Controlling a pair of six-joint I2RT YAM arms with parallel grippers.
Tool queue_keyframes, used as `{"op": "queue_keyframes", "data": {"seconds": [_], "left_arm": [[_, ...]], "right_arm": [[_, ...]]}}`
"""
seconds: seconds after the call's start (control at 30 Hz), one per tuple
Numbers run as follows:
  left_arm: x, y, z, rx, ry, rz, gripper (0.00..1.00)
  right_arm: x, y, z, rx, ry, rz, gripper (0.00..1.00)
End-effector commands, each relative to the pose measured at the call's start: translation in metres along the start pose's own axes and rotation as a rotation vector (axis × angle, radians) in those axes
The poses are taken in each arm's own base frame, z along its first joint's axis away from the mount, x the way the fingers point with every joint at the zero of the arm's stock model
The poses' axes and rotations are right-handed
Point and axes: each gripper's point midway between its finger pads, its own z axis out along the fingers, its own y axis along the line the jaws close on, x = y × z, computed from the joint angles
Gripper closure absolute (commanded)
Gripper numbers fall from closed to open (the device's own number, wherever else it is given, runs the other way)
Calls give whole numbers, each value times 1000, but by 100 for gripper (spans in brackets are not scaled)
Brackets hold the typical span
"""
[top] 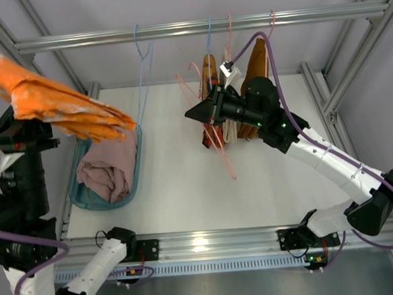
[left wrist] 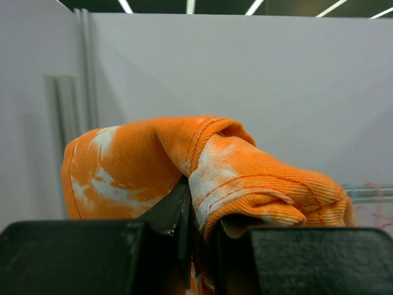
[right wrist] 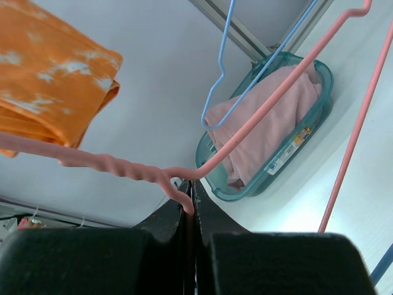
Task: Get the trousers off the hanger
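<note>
While left tool [left wrist: 202,224] grips orange trousers [left wrist: 245,178], right tool [right wrist: 191,192] pinches pink hanger [right wrist: 264,112], tub [right wrist: 326,86] nearby

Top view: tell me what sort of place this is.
Probably a robot test rig for laundry: a metal rail hung with wire hangers, a white table, a teal basket holding pink trousers.

White table [top: 252,170]; teal basket [top: 92,203] on L side.

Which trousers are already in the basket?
The pink pair, bundled in the teal basket. The orange pair is off the table, clamped in the left gripper.
</note>
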Motion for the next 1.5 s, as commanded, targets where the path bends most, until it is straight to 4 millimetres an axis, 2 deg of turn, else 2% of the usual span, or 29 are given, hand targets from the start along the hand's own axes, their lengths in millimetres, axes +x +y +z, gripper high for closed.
{"op": "queue_keyframes", "data": {"seconds": [0.0,0.07,0.1,0.17,0.23,0.3,0.33,0.37,0.4,0.43,0.47,0.5,0.53,0.57,0.63,0.73,0.97,1.1,1.23,1.33,1.37,1.43,1.47], "left_arm": [[-59,36,-37,-140,-217,241,100],[-51,45,-50,-183,-201,313,100],[-39,50,-61,-197,-171,375,100],[-28,60,-77,-251,-139,420,100],[-3,66,-95,-265,-64,478,100],[2,73,-119,-297,-57,501,100],[31,74,-124,-285,22,526,100],[39,76,-131,-286,44,542,100],[38,81,-147,-311,42,559,100],[58,83,-152,-314,88,577,100],[68,86,-159,-314,124,593,100],[69,89,-171,-328,130,607,100],[74,91,-176,-335,145,615,100],[89,93,-182,-330,188,629,100],[96,97,-194,-351,211,641,100],[117,101,-206,-363,293,632,100],[165,96,-211,-289,441,637,100],[194,100,-210,-293,539,655,100],[236,98,-202,-259,624,650,100],[260,87,-182,-205,615,615,100],[276,86,-171,-199,619,620,100],[291,87,-159,-204,627,624,100],[306,86,-148,-206,635,619,100]], "right_arm": [[-19,17,-15,-38,-61,-53,100],[-18,16,-14,-34,-59,-53,100],[-18,16,-15,-33,-58,-56,100],[-17,15,-16,-29,-56,-56,100],[-17,15,-17,-27,-57,-60,100],[-17,15,-20,-24,-58,-66,100],[-16,15,-20,-24,-54,-68,100],[-16,15,-21,-22,-54,-71,100],[-15,14,-22,-16,-52,-70,100],[-15,13,-23,-14,-53,-73,100],[-14,13,-23,-14,-50,-72,100],[-15,12,-24,-10,-53,-72,100],[-14,12,-24,-9,-52,-72,100],[-13,11,-24,-6,-49,-70,100],[-13,11,-24,-5,-52,-71,100],[-11,8,-25,1,-50,-69,100],[-9,4,-26,6,-49,-50,100],[-10,1,-26,12,-49,-38,100],[-9,-1,-23,12,-44,-21,100],[-9,-1,-20,8,-37,-14,100],[-9,-1,-19,9,-36,-15,100],[-11,1,-20,6,-41,-19,100],[-12,1,-20,7,-43,-20,100]]}}
